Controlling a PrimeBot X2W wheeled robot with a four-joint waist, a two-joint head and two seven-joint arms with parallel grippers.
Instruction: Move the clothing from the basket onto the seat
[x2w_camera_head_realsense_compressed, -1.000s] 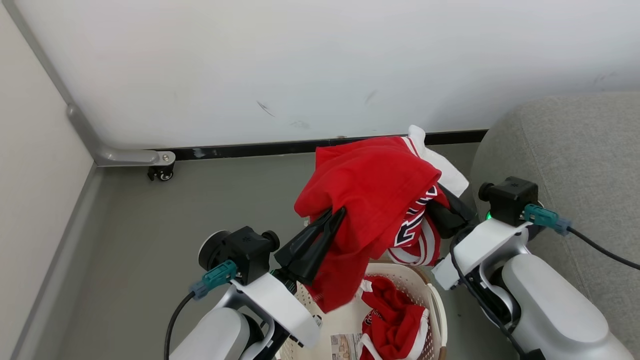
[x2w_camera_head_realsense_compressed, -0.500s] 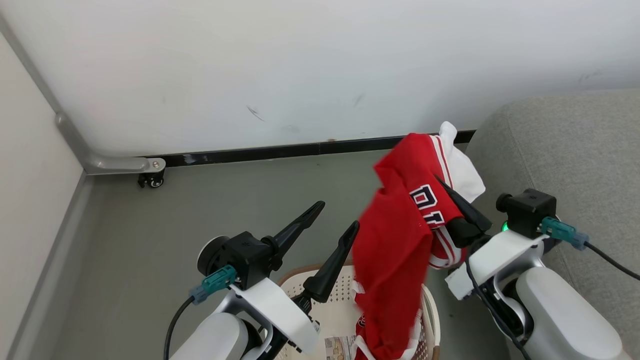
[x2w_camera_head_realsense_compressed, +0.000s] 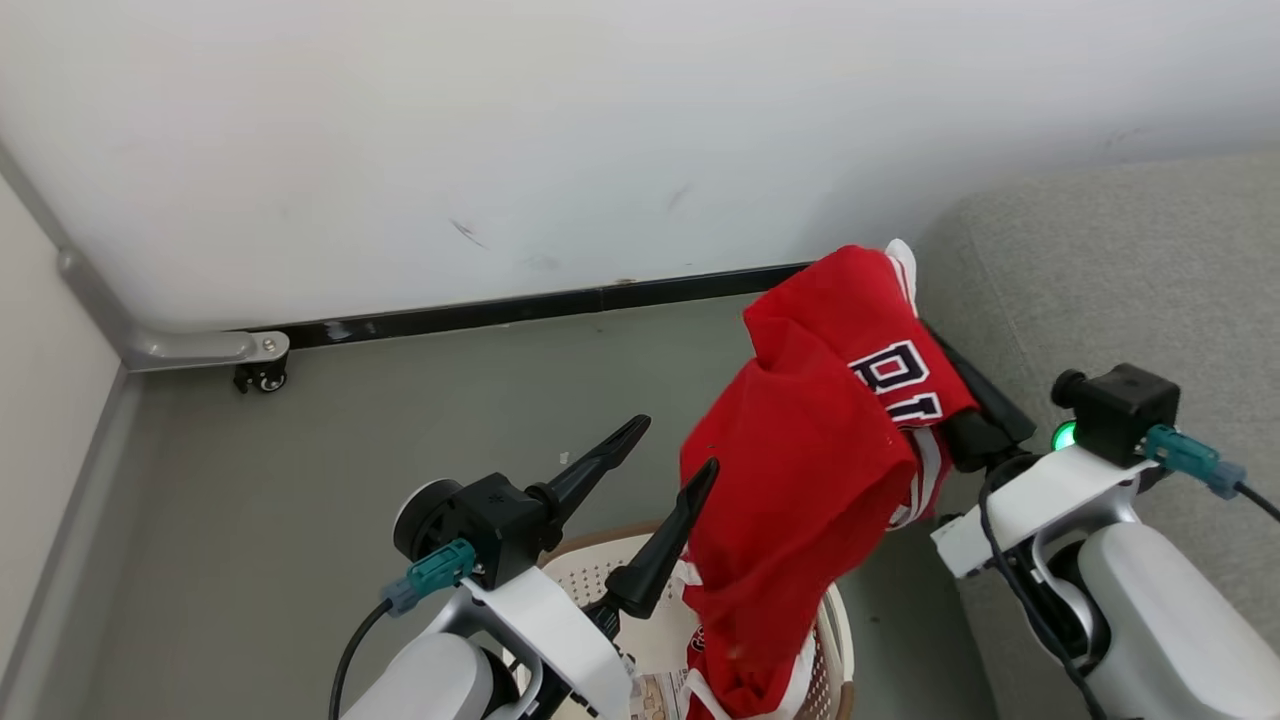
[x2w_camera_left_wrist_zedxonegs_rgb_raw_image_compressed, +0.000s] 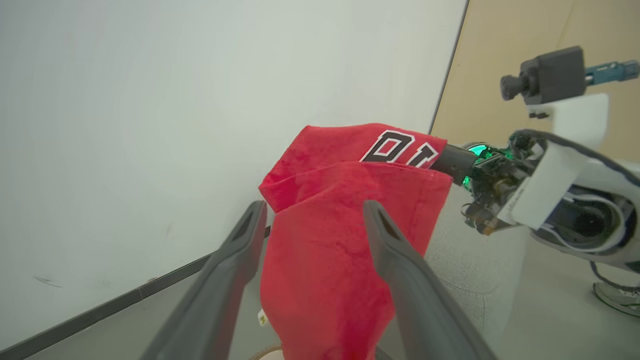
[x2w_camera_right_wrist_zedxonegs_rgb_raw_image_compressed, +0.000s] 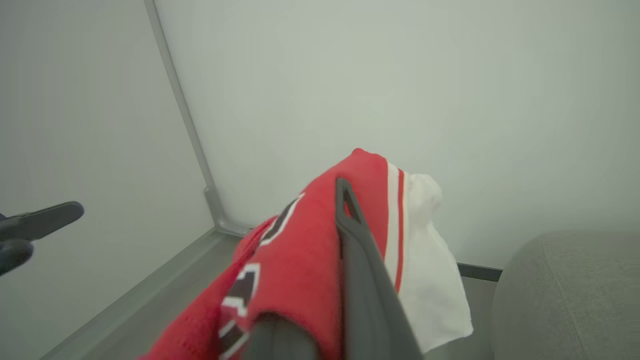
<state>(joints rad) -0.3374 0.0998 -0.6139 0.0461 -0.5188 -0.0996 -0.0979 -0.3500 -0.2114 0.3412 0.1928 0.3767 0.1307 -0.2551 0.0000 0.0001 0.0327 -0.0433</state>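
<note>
A red piece of clothing (x2w_camera_head_realsense_compressed: 820, 450) with black-and-white lettering hangs from my right gripper (x2w_camera_head_realsense_compressed: 975, 395), which is shut on its upper fold; one finger lies outside the cloth, the other under it. Its lower end drops into the cream basket (x2w_camera_head_realsense_compressed: 590, 575) under both arms, hiding most of the inside. My left gripper (x2w_camera_head_realsense_compressed: 675, 447) stands open just left of the cloth, not touching it. In the left wrist view the clothing (x2w_camera_left_wrist_zedxonegs_rgb_raw_image_compressed: 350, 175) hangs beyond my open left gripper (x2w_camera_left_wrist_zedxonegs_rgb_raw_image_compressed: 310, 215). The right wrist view has the clothing (x2w_camera_right_wrist_zedxonegs_rgb_raw_image_compressed: 300, 250) draped over my right gripper (x2w_camera_right_wrist_zedxonegs_rgb_raw_image_compressed: 345, 210). The grey seat (x2w_camera_head_realsense_compressed: 1120, 270) lies at the right.
A white wall with a black baseboard (x2w_camera_head_realsense_compressed: 520, 308) closes the back. A grey metal foot with a caster (x2w_camera_head_realsense_compressed: 260, 378) stands at the left corner. Grey floor (x2w_camera_head_realsense_compressed: 300, 450) spreads left of the basket. A paper label (x2w_camera_head_realsense_compressed: 655, 700) lies on the basket's floor.
My left gripper opened and let go of the red clothing, which now hangs from the right gripper alone and has swung right toward the seat. The head camera has also shifted.
</note>
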